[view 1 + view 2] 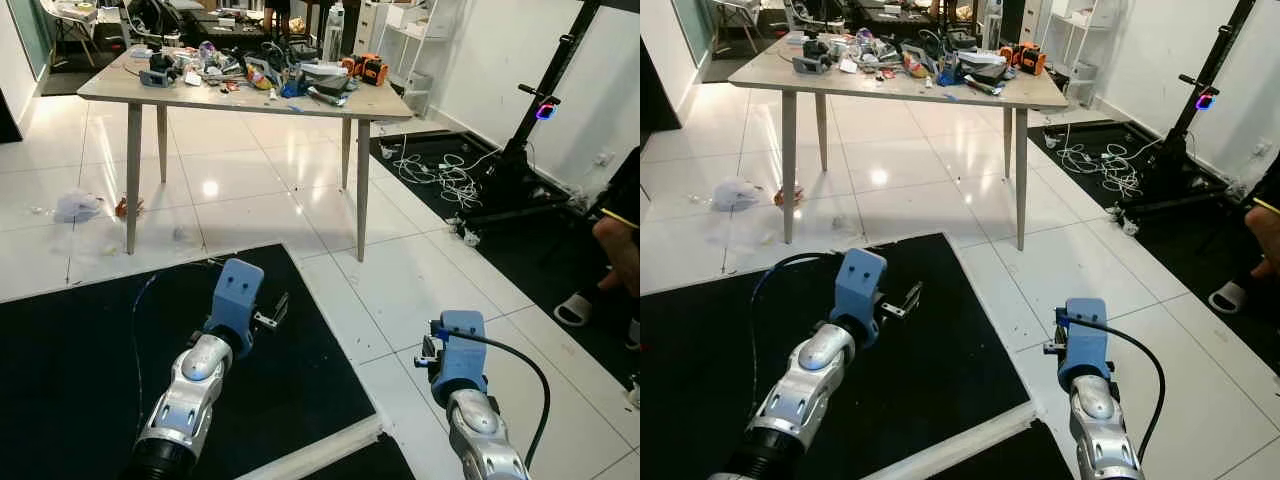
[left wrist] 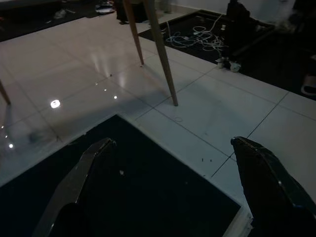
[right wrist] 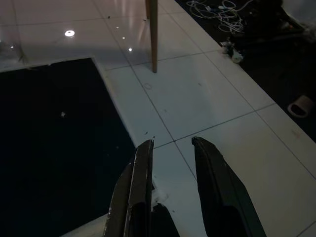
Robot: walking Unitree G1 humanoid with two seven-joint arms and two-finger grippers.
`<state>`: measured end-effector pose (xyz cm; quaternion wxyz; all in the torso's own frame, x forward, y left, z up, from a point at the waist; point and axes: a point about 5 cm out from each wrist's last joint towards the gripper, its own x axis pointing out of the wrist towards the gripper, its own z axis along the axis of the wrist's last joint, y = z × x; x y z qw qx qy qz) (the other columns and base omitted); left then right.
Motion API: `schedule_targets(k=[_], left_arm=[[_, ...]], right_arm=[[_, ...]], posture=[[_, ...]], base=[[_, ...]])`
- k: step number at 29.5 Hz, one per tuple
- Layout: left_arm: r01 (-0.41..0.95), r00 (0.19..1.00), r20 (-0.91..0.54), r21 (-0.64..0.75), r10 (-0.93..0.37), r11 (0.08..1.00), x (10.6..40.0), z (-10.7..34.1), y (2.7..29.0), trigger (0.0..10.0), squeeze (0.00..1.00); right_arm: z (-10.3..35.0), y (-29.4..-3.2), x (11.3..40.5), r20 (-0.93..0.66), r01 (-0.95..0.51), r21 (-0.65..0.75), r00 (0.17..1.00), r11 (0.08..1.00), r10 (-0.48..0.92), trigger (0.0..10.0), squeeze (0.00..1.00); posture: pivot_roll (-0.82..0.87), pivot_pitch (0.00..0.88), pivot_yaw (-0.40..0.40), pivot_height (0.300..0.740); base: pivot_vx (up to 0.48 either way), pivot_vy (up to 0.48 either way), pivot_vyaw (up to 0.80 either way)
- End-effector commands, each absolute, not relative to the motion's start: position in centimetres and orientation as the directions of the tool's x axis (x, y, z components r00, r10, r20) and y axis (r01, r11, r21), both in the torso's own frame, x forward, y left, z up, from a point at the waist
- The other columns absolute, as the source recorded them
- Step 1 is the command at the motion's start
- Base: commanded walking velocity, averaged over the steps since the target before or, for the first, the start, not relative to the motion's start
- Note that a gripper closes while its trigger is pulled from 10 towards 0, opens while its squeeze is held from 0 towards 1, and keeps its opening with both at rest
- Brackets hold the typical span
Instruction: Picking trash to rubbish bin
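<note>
Left gripper: fingers spread wide, nothing between them, nothing touched; black mat and white tile beneath. Right gripper: fingers close together with a narrow gap, empty, hanging over the mat's edge and the tiled floor.

Both silver arms extended forward and down from the bottom of the head views, left arm over the mat and angled slightly toward the middle, right arm over bare tile, blue wrist housings uppermost, a black cable looping off the right one.

Trash: crumpled whitish bag lying on the tile well ahead and to the left, just outside the near left leg of the wooden table, a small reddish scrap beside it. Bag a rumpled lump, long axis roughly left-right; which way it points, impossible to tell. Well apart from both grippers.

Table top cluttered with tools and cables. White cable tangle by a black wheeled stand to the right. A person's leg and sandal at the far right edge.
</note>
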<state>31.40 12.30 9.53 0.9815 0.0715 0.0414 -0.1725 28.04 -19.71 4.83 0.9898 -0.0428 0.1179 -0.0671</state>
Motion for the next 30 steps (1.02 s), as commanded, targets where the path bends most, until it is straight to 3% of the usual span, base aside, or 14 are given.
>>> schedule_targets(k=[1, 30], left_arm=[[0.360, 0.932, -0.096, 0.124, -0.350, 0.925, 31.29, 9.65, 12.05, 10.0, 0.00], [0.377, 0.925, -0.095, 0.140, -0.367, 0.916, 31.34, 9.70, 11.85, 10.0, 0.00]], right_arm=[[4.76, -20.03, 28.04, -0.241, 0.127, -0.111, 0.959, 0.986, -0.151, 10.0, 0.00], [4.62, -20.27, 28.06, -0.249, 0.149, -0.089, 0.954, 0.985, -0.167, 10.0, 0.00]], posture=[[-0.09, 0.049, -0.060, 0.740], [-0.08, 0.038, -0.061, 0.740]], base=[[0.401, 0.000, 0.00], [0.398, 0.000, 0.00]])
